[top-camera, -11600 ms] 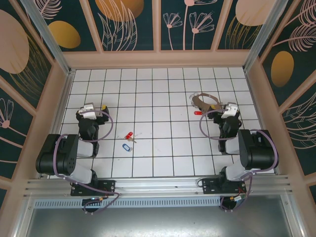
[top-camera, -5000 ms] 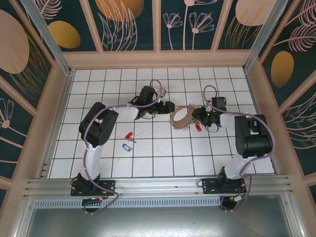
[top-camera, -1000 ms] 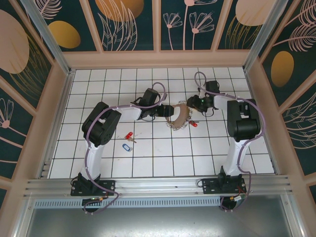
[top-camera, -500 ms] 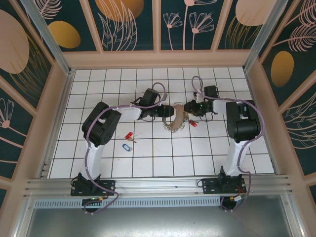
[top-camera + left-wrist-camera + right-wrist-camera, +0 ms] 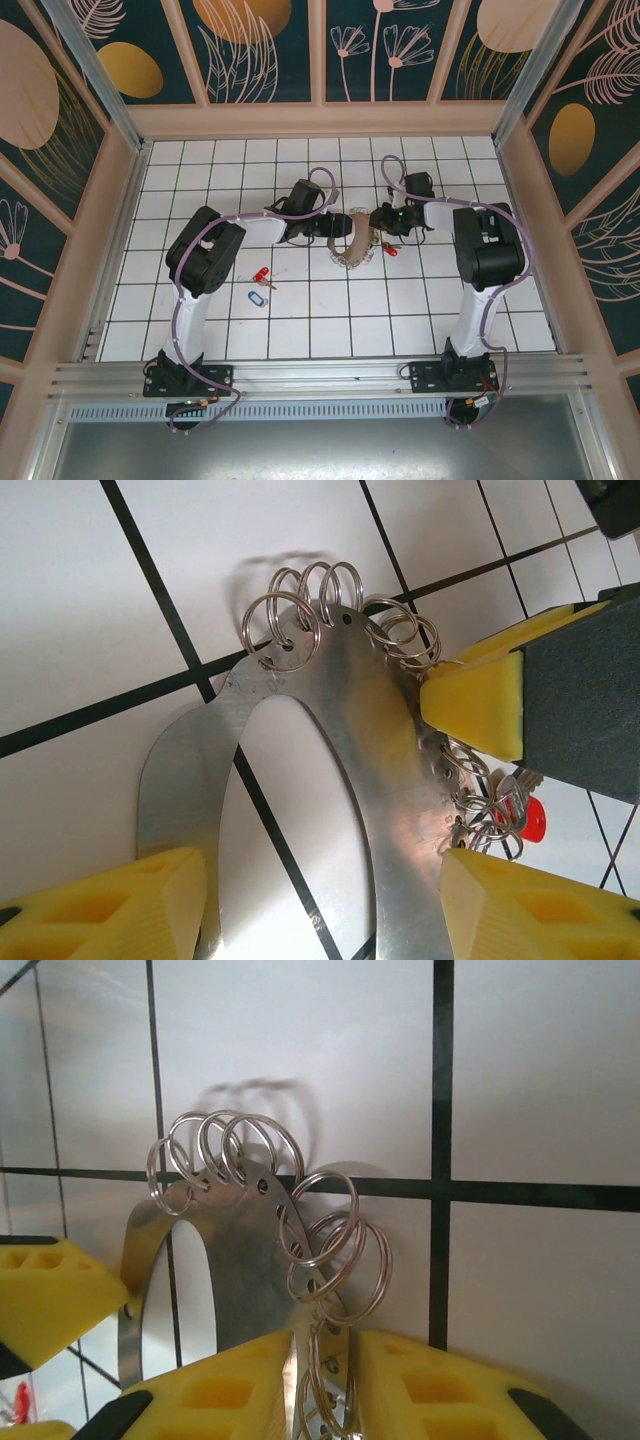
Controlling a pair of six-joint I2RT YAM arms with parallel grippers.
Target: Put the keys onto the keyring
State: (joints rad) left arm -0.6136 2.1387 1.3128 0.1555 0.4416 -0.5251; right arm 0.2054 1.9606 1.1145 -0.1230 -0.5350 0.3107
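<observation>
Right wrist view: right hand nearly together around the rim of the keyring, can't tell if it's pinching yet, left hand clamped across that thin, stiff, probably slippery metal loop, held off the table, so gripping its flat faces seems safest.

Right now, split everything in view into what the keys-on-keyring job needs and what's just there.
Belongs to the job:
keyring, with the left gripper and right gripper at it; red key beside it; red keys and blue-tagged key out on the floor.

Just there:
tiled floor; patterned walls; metal rail.
</observation>
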